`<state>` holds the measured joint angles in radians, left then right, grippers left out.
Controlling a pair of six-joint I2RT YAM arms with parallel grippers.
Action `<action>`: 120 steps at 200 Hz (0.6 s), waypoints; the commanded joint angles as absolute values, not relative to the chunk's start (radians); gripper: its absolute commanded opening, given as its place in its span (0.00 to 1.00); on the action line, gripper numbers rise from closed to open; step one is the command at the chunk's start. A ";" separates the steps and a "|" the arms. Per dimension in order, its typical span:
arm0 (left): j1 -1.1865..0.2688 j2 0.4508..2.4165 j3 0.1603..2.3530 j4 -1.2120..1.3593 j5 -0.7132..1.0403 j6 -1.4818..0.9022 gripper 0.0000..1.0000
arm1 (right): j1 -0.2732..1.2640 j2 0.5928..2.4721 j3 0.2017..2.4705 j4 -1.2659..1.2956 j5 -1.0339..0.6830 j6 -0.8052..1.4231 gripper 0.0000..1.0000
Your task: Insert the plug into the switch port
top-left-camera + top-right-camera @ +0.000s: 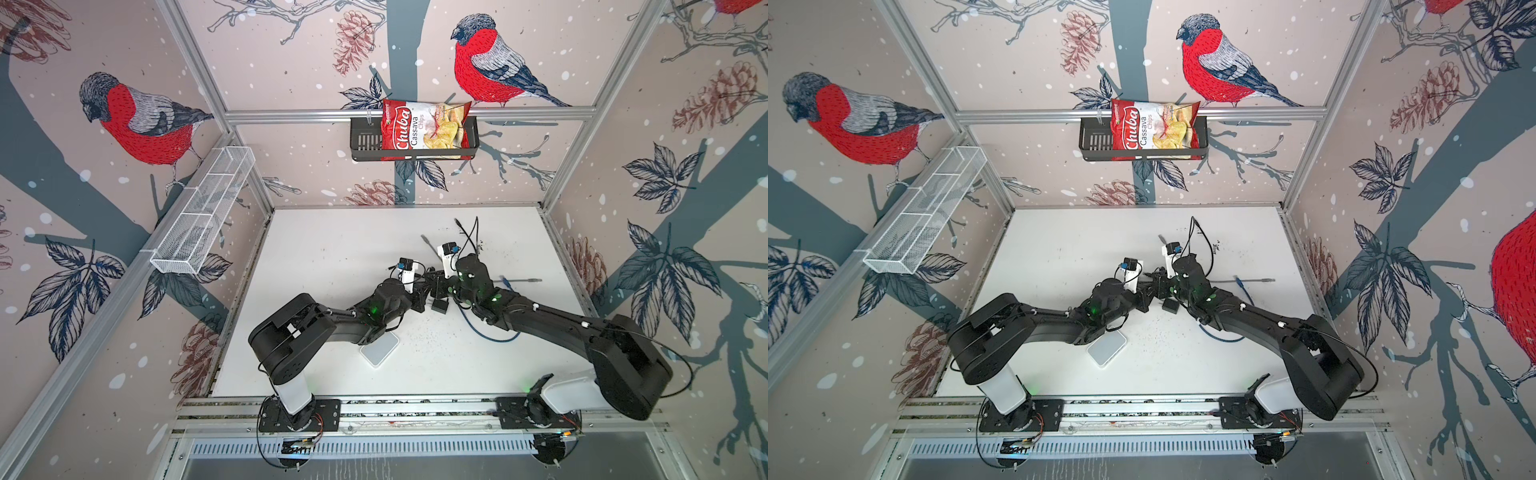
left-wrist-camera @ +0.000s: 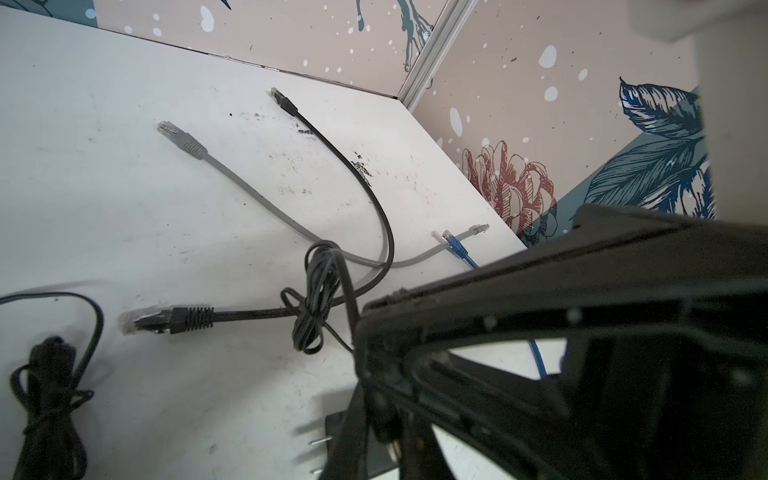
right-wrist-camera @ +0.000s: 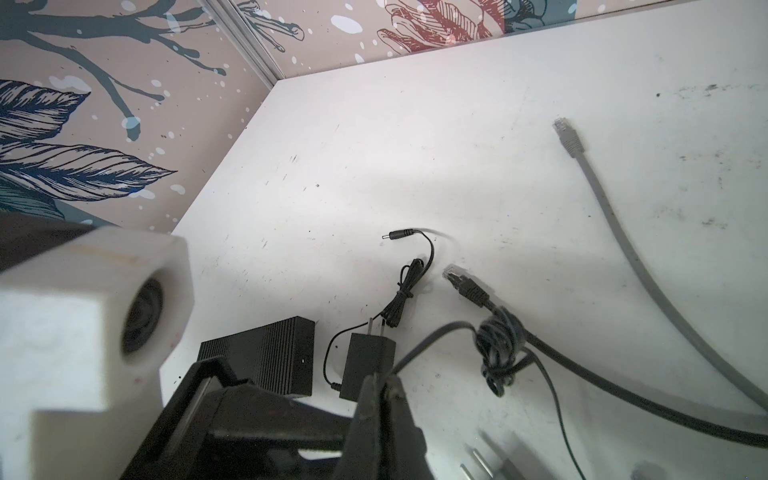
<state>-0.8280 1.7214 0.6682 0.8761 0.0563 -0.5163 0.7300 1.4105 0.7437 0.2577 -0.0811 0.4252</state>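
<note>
A: Grippers first, quick.

B: right gripper [image 3: 384, 377] has its jaws pressed together, pinching a thin black cord [image 3: 496, 347] just short of its knotted bundle; left gripper [image 1: 424, 291] sits tip to tip with it over mid-table; a plug tip shows between its fingers, but gripping or not, I can't tell.

A: Why pinch the cord and not the plug?

B: my read: it leaves the end free for the left to take and aim; one arm presents, the other seats; only a guess.

A: Where's the plug?

B: probably that cord's end; its metal tip shows between the left gripper's fingers in the left wrist view. Other candidates lie loose on the table [image 1: 332, 257]: barrel plug [image 3: 397, 234] of a small adapter [image 3: 365, 361]; black Ethernet plug [image 3: 463, 284] near the bundle; grey plug [image 3: 567, 139] farther off; blue plug [image 2: 456, 246] toward the table's right side.

A: Switch?

B: taking the flat white box as the switch [image 1: 380, 349]; near table edge, partly under the left forearm, apart from both grippers; ports not visible, so facing unknown; it lies flat and loose, so it may slide when pushed.

A: Any text?

B: only the red bag [image 1: 424, 129] in the black wall basket [image 1: 363, 139]: "Chuba Cassava Chips"; smaller print unreadable; nothing legible on switch, adapter or cables.
</note>
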 commanded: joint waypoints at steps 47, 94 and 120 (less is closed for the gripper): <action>-0.826 1.721 0.677 0.901 0.051 -0.494 0.01 | 0.730 1.404 0.738 0.278 -0.086 0.433 0.02; -0.827 1.690 0.699 0.780 0.033 -0.378 0.00 | 0.702 1.377 0.741 0.225 -0.110 0.365 0.11; -0.825 1.659 0.707 0.704 0.024 -0.302 0.00 | 0.673 1.351 0.742 0.197 -0.132 0.308 0.16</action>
<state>-0.8280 1.6836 0.6964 0.7731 0.0471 -0.4049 0.6914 1.3731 0.7387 0.2302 -0.1093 0.3809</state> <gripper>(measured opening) 0.104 0.143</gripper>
